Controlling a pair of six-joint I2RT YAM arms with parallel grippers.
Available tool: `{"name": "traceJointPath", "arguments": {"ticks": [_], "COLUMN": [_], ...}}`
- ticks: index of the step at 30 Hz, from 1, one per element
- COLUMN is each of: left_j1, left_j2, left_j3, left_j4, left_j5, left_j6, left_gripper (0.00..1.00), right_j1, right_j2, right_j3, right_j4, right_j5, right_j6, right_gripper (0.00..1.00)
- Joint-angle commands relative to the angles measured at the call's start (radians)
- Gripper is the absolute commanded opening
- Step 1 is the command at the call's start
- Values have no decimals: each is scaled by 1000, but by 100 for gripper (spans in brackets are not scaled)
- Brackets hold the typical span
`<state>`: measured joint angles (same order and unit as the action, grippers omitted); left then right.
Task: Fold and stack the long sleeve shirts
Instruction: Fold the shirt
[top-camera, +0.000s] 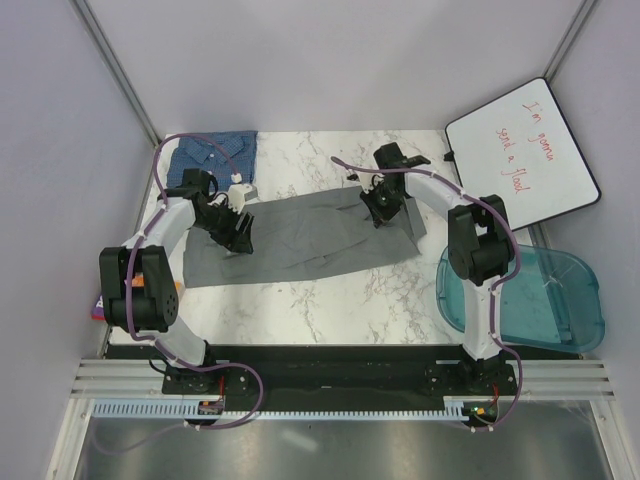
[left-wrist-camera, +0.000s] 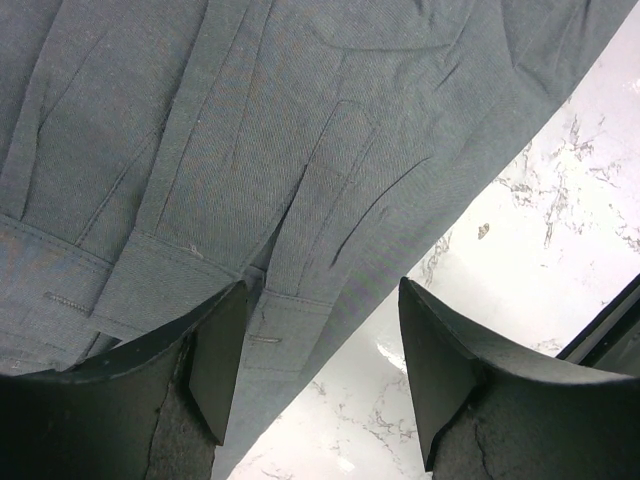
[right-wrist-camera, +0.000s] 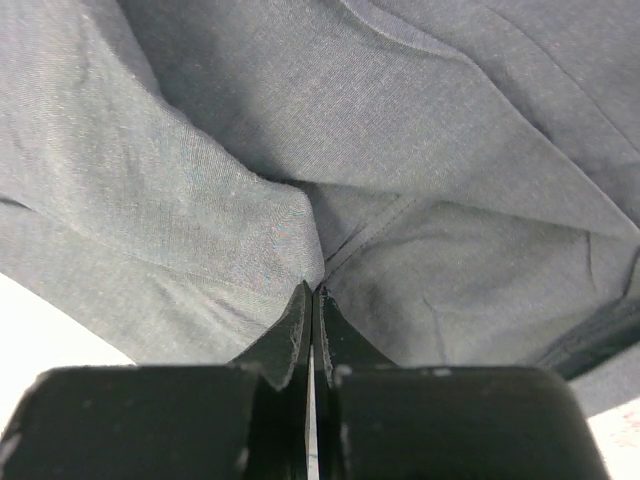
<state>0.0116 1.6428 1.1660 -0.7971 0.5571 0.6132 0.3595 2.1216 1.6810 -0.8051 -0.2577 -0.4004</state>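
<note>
Blue shirt (top-camera: 215, 155): folded flat at the table's far left corner.
Left claw (left-wrist-camera: 322, 290): partly open, empty, over the grey shirt's cuff (left-wrist-camera: 150, 285).
Grey shirt (top-camera: 300, 235): spread flat across the table's middle.
Right claw (right-wrist-camera: 312, 290): closed tight, pinching a fold at the grey shirt's right end.
Whiteboard (top-camera: 522, 155): beyond the far right corner; red handwriting, "I'm gonna send a flood".
Table (top-camera: 330, 300): white marble pattern.
Walls (top-camera: 330, 60): plain, pale.

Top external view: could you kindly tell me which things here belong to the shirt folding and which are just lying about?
For the job: grey shirt; blue checked shirt.
Lying about: whiteboard with red writing; teal plastic tray.
</note>
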Motion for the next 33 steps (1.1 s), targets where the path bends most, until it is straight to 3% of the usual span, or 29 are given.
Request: {"name": "traceJointPath", "arguments": {"ticks": [1,5,10,12,19,21,24,27,30,33], "left_j1": [2,4,30,39,50,50,48,48,21,-80], "left_j2": [-9,-6,17,25,-9,-11,-2,15,49,74], "left_j3": [6,4,1,-5,-78,-89,-97,-115,-140,-195], "left_j4": [24,32,53,56,70,68,76,114,140,148], "left_j5": [-2,-28,-106,-123,-151,-152,-171,-204,-244,-319], "left_j6": [-20,-26,-46,-33,49,72,83,86,79,54], "left_gripper": [69,71,71,70,69,69,68,63,53,45], "right_j1": [-4,-4,-5,-5,-4,-5,-5,-5,-5,-4], "right_j2": [-8,29,49,75,207,258,219,123,32,-46], "right_j3": [66,49,14,20,207,282,352,324,274,208], "right_j4": [0,1,29,34,119,124,101,101,99,87], "right_j5": [-3,52,150,187,368,408,350,276,221,152], "right_j6": [-6,-25,-31,-29,-8,0,9,40,64,107], "right_gripper": [0,0,20,20,22,27,45,56,59,59]}}
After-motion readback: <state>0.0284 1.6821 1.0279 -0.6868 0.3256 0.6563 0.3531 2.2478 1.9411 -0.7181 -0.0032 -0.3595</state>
